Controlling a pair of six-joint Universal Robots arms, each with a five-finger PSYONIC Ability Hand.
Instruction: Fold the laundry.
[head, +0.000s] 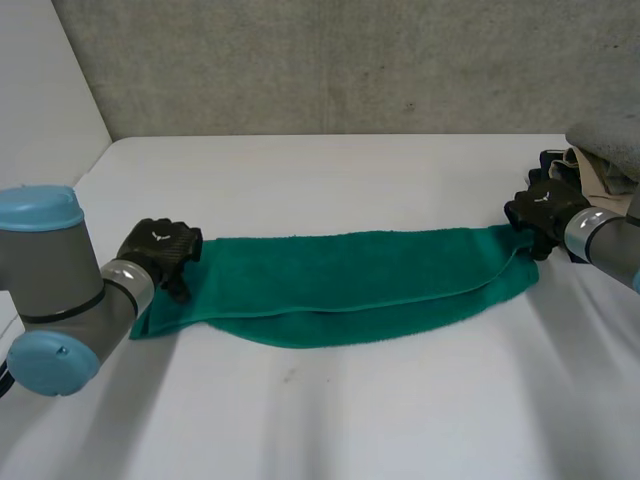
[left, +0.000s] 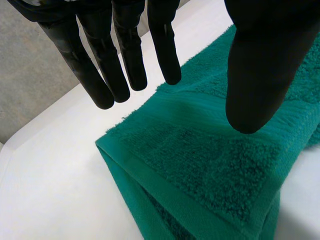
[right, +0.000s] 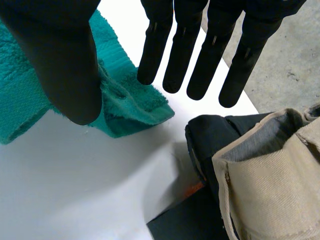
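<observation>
a: item under task?

b: one green towel (head: 350, 285), folded once along its length, lying flat on the white table (head: 330, 170). in the head view its long axis runs from 9 o'clock to 3 o'clock. the upper layer sits a little toward 12 o'clock, so the lower layer shows as a curved strip along the 6 o'clock side.

a: left hand?

b: the left hand (head: 160, 250) is at the towel's 9 o'clock end, over the short edge. in the left wrist view its fingers (left: 127, 50) are straight and set apart from the thumb, with the towel's folded corner below them. nothing is clamped. whether the fingertips touch the cloth, i cannot tell.

a: right hand?

b: the right hand (head: 540, 212) is at the towel's 3 o'clock end. in the right wrist view its fingers (right: 200, 55) are straight, with the thumb held apart. the rumpled towel corner lies beneath the thumb side. no grip on the cloth.

a: other items?

b: a pile of clothes (head: 600, 160) at the table's 3 o'clock edge, just beyond the right hand. the right wrist view shows a beige garment (right: 270, 185) lying on a black garment (right: 215, 135), near the towel corner but apart from it.
</observation>
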